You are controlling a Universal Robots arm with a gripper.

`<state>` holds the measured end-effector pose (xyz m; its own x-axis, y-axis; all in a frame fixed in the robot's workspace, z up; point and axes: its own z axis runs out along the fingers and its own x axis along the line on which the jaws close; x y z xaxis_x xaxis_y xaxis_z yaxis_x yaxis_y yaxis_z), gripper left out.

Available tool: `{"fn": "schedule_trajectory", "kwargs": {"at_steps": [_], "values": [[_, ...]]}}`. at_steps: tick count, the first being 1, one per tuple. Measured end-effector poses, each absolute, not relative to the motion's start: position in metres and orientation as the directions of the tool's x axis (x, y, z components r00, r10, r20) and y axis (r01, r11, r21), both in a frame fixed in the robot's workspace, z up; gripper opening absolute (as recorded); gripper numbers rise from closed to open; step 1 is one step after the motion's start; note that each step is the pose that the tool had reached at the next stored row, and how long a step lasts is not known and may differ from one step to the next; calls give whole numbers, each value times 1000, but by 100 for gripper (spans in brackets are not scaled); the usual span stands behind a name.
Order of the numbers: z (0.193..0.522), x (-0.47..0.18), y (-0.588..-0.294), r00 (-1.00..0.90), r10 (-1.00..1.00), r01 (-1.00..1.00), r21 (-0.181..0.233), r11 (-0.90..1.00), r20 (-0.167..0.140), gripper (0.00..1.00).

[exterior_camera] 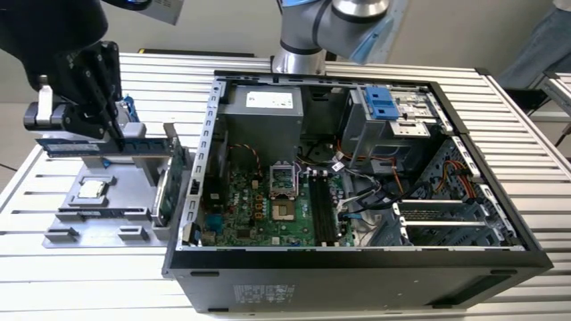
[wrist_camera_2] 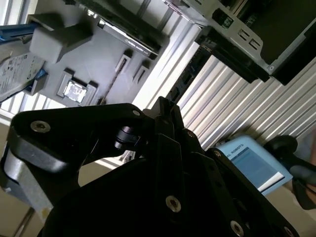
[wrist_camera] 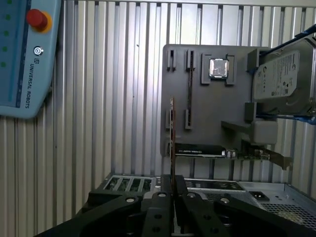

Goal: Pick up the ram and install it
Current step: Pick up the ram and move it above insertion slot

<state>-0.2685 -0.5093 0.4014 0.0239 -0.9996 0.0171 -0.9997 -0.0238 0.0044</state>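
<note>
Hand: the hand [exterior_camera: 113, 142] is closed on the ram [exterior_camera: 143, 146], its fingers [wrist_camera: 163, 190] pinching the stick near its middle.
Ram: seen edge-on [wrist_camera: 172, 133] in the first wrist view, over the grey fixture tray [wrist_camera: 207, 113]. It seems to hang clear of the tray, though that is hard to tell.
Tray: carries a processor [wrist_camera: 218, 68], a hard drive [wrist_camera: 279, 76] and an expansion card [wrist_camera: 205, 150].
Case: the open computer case [exterior_camera: 357, 264] stands on the slatted surface [exterior_camera: 71, 281], just beside the tray, on the exterior view's right.

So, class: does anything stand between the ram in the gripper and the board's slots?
Yes: the case wall and the upright card on the tray stand between the ram, held in the gripper, and the slots. Above, the case is open.
</note>
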Motion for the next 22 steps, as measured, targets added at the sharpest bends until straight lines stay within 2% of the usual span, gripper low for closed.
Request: {"fn": "schedule_trajectory", "kwargs": {"at_steps": [22], "values": [[401, -214, -510, 24, -1000, -1000, 5, -24, 17, 0]]}}
